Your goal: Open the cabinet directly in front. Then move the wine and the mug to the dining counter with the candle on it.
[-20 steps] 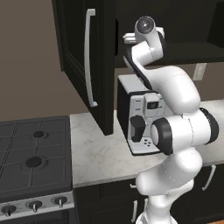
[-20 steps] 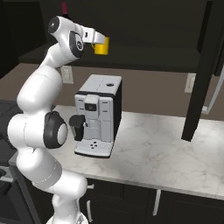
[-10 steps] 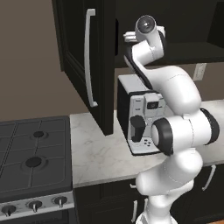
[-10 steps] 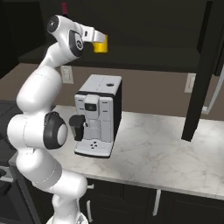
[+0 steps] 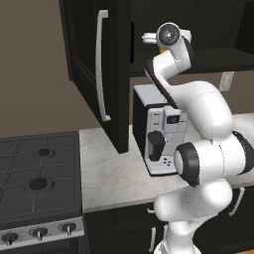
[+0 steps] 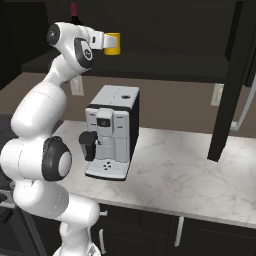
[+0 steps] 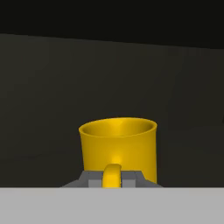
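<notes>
Two fingers (image 7: 89,178) of the claw (image 7: 113,177) pinch the handle of the mug (image 7: 118,148), upright inside the open cabinet (image 5: 106,74). The wine (image 6: 74,14) stands farther in, behind the arm. Below, a coffee machine (image 6: 111,132) sits on the counter (image 6: 190,175).

Pincer (image 7: 113,178) clamped on yellow mug (image 7: 118,148) handle, mug upright.

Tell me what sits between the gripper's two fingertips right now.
The yellow mug's handle: in the hand view the gripper is shut on it, one dark fingertip on each side.
</notes>
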Controlling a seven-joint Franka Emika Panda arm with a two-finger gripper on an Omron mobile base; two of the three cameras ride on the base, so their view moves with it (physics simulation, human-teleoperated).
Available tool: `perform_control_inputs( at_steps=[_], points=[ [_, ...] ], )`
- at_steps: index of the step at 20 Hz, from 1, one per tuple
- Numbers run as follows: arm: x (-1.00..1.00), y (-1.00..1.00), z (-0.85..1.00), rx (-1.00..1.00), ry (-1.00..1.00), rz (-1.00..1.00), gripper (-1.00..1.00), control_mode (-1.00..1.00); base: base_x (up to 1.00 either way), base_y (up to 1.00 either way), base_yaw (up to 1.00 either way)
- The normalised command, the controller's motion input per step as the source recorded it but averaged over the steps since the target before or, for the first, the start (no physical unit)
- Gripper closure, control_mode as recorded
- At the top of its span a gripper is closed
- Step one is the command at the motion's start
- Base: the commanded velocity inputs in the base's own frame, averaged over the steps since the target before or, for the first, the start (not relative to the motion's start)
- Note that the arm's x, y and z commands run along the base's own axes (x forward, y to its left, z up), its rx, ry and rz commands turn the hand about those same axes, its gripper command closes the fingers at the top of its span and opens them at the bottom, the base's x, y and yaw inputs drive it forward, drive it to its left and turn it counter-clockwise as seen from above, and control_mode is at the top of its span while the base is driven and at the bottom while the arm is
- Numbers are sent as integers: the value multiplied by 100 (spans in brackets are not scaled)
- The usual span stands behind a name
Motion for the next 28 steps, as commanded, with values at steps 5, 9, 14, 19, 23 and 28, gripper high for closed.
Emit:
perform_control_inputs(
  at_steps=[5, 9, 14, 19, 23, 28],
  points=[
    [-100, 0, 0, 0, -14, 0, 100, -100, 0, 0, 0],
    [-100, -1, 0, 0, -15, 0, 100, -100, 0, 0, 0],
    [-100, -7, -1, 1, -13, 0, 100, -100, 0, 0, 0],
    [-100, -21, -25, 2, 1, 0, 100, -100, 0, 0, 0],
    [-100, -26, -46, 0, 11, 0, 100, -100, 0, 0, 0],
    [-98, -6, -53, 0, 10, 5, 100, -100, 0, 0, 0]
  ],
)
